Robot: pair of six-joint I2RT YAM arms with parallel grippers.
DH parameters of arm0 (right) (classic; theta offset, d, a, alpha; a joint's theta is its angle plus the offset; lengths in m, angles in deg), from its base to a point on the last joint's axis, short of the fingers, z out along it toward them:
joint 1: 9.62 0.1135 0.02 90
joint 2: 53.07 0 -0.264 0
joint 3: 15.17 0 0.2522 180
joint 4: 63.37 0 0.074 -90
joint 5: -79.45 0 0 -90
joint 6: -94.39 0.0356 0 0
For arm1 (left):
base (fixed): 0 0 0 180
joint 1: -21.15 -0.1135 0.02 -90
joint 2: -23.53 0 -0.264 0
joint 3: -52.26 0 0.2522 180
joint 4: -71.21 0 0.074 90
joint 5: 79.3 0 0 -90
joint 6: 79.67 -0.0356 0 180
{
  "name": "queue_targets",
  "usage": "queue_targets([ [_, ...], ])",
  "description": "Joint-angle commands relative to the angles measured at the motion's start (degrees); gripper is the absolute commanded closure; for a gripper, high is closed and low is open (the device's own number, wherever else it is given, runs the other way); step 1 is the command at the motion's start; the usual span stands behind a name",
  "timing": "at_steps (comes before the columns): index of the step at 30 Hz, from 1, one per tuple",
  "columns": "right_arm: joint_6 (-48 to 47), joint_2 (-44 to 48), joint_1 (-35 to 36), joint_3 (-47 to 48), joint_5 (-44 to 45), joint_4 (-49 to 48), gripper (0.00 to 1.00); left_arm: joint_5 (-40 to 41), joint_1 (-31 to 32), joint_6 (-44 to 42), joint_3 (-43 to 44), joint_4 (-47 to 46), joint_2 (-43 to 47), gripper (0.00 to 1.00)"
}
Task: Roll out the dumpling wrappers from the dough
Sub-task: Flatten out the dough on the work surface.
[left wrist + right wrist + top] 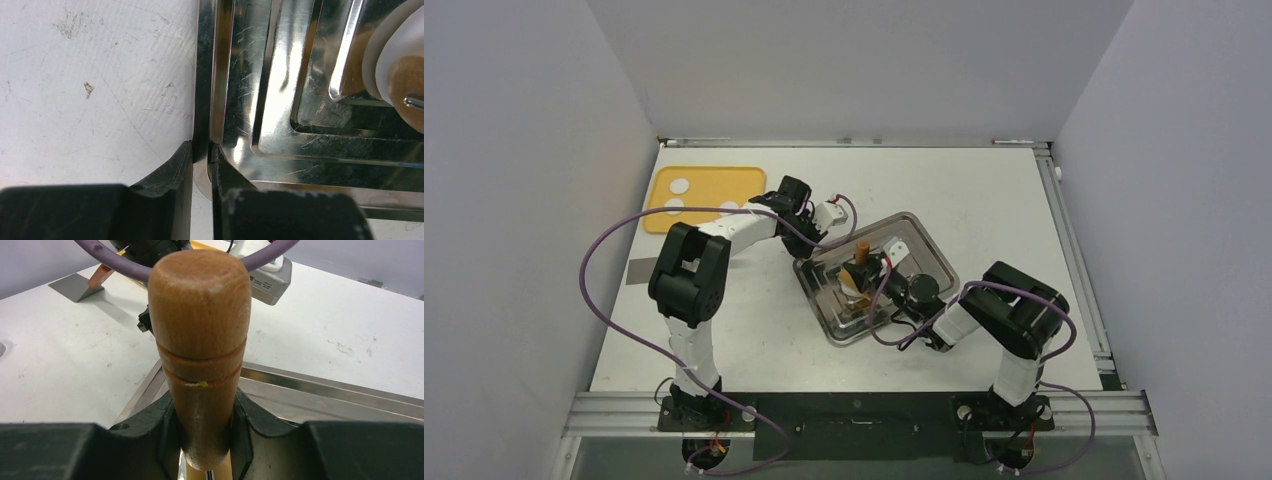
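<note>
The rim of the tray (225, 75) is pinched by the left hand (201, 152). One finger is set outside, on the surface (100, 75) side, and one inside. It is likely held this way so the tray is kept from sliding.

The wooden handle (200, 315) of the roller (857, 275) is clamped by the right hand (202, 427), and its round end pokes up past the fingers. The roller is seen over the tray. A tight grip is needed so it can be moved without slipping.

The dough (680, 184) is seen as a white piece in the tray under the roller, and as flat white rounds on the yellow mat (724, 180), at the far left of the surface and well apart from the tray. A flat wrapper can be made out under the roller. Rolling is judged likely under way, since roller and dough are close together.
</note>
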Motion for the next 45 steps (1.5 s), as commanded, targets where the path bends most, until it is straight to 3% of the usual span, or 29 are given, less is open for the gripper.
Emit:
queue_targets([
  [1, -1.72, 0.77, 0.44, 0.96, 1.33, 13.23, 0.92, -1.57, 0.6, 1.09, -3.31, 3.3, -4.69, 1.0],
  [8, -2.82, 0.81, -1.69, 2.35, 3.28, 20.72, 0.92, -1.5, 0.6, 1.07, -3.28, 3.35, -4.8, 1.0],
  [12, -0.14, -2.11, 1.49, 1.88, -0.74, 17.64, 0.92, -1.54, 0.6, 1.03, -3.28, 3.32, -4.87, 1.0],
  [15, 0.47, -2.28, 1.76, 1.55, 1.46, 17.64, 0.92, -1.54, 0.6, 1.05, -3.19, 3.47, -4.85, 1.0],
  [22, 0.66, 0.75, -3.57, 1.11, 3.36, 19.89, 0.92, -1.59, 0.6, 0.95, -3.16, 3.44, -4.89, 1.0],
  [28, 2.83, -3.42, 2.93, 0.47, 3.9, 17.36, 0.92, -1.54, 0.6, 0.96, -3.02, 3.61, -5.06, 1.0],
  [32, 5.09, -4.24, 3.33, -1.05, 4.98, 13.34, 0.92, -1.57, 0.6, 0.96, -3.09, 3.65, -5.04, 1.0],
  [39, 1.38, 1.32, -2.89, 0.13, 5.87, 19.37, 0.92, -1.56, 0.61, 0.87, -3.1, 3.65, -5.02, 1.0],
  [45, 2.72, -3.5, 2.78, -0.16, 6.45, 17.71, 0.92, -1.54, 0.61, 0.85, -3.05, 3.66, -5.07, 1.0],
])
